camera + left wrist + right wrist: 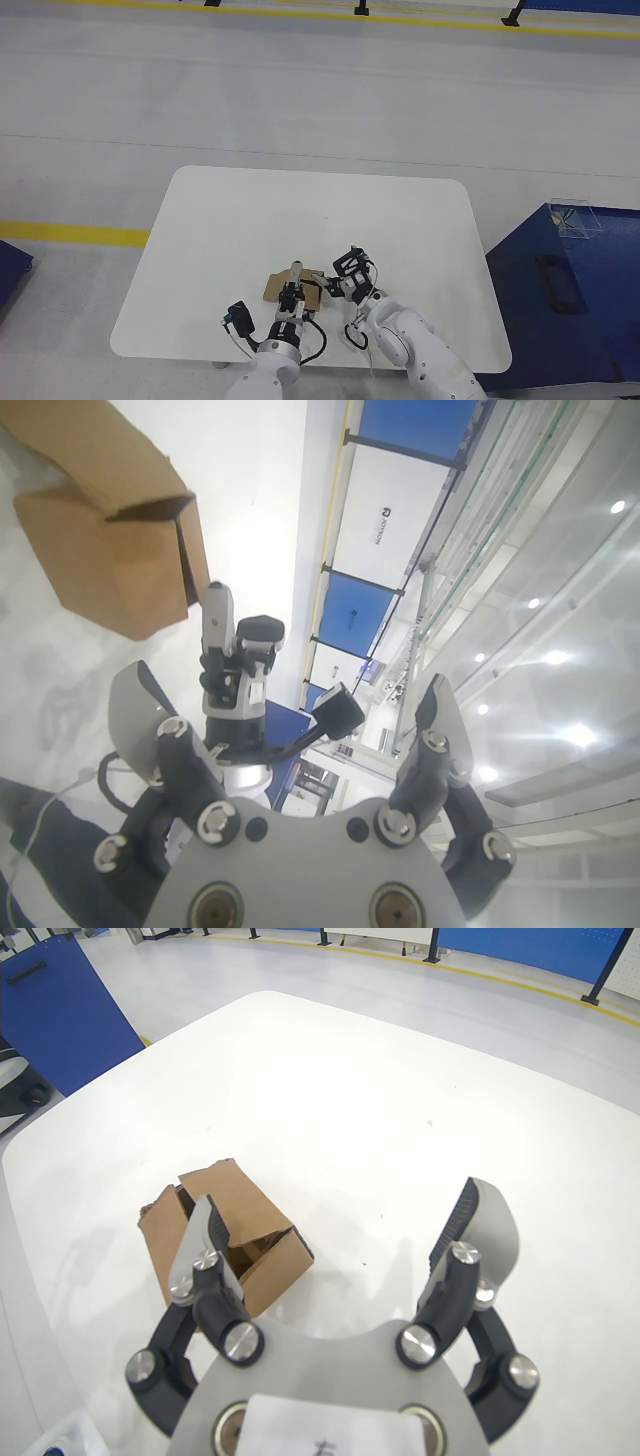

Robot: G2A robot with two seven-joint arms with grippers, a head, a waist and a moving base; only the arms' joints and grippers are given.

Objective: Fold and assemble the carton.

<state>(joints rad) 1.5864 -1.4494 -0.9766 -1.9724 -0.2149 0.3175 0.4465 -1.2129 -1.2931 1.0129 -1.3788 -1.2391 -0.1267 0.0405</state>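
Carton [240, 1203]: is lying on the table near the robot-side edge, partly formed, with a seam gaping and its end flaps hanging loose. It is probably sitting this close so that both arms are within reach.
Left claw [282, 675]: is hanging wide open just above the carton and gripping nothing. It is likely waiting to steady a wall.
Right claw [340, 1193]: is also gaping wide and holding nothing. One finger [195, 1235] is sitting at the open seam, and I cannot tell whether it is touching. It seems to be lining up to press a flap in.
Table [400, 210]: is lying white and round-cornered under the carton.
Room: a pale floor is running out all round, a yellow line [70, 234] is crossing it, and a blue cabinet [560, 300] is standing beside the table.
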